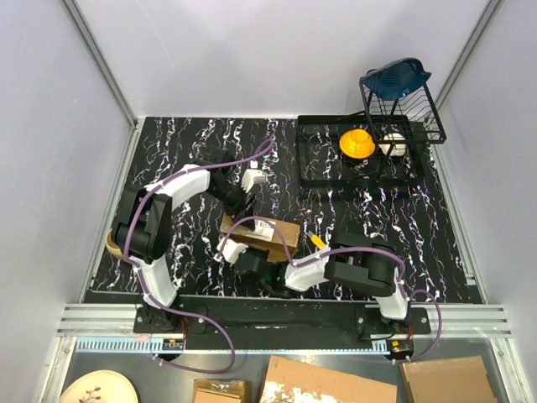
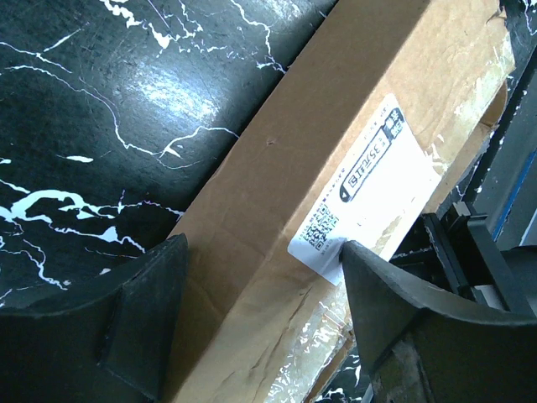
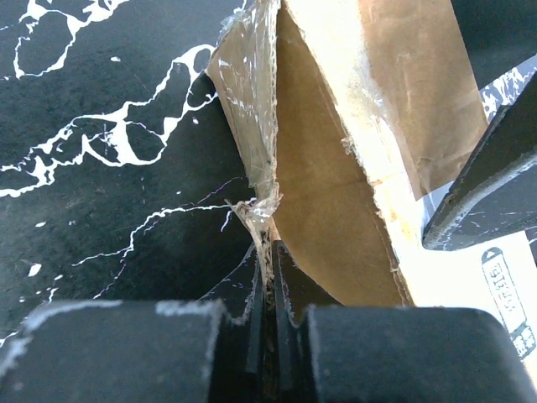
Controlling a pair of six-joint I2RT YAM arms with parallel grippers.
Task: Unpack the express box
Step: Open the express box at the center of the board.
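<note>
The express box (image 1: 267, 236), a brown carton with clear tape and a white label (image 2: 369, 185), lies on the black marbled table between both arms. My left gripper (image 2: 264, 248) comes down on its left part; both fingers (image 2: 151, 319) press the box's long sides (image 2: 336, 126). My right gripper (image 3: 270, 252) is at the near left end (image 1: 243, 257), shut on a torn, taped end flap (image 3: 252, 109). That flap is pulled away, showing the box's brown inside (image 3: 336, 193). A dark left finger (image 3: 487, 176) shows at the right.
A yellow-and-black utility knife (image 1: 316, 240) lies just right of the box. A black wire dish rack (image 1: 327, 159) at the back right holds a yellow item (image 1: 357, 143) and a blue one (image 1: 398, 75). Flat cardboard pieces (image 1: 327, 382) lie below the table's front edge.
</note>
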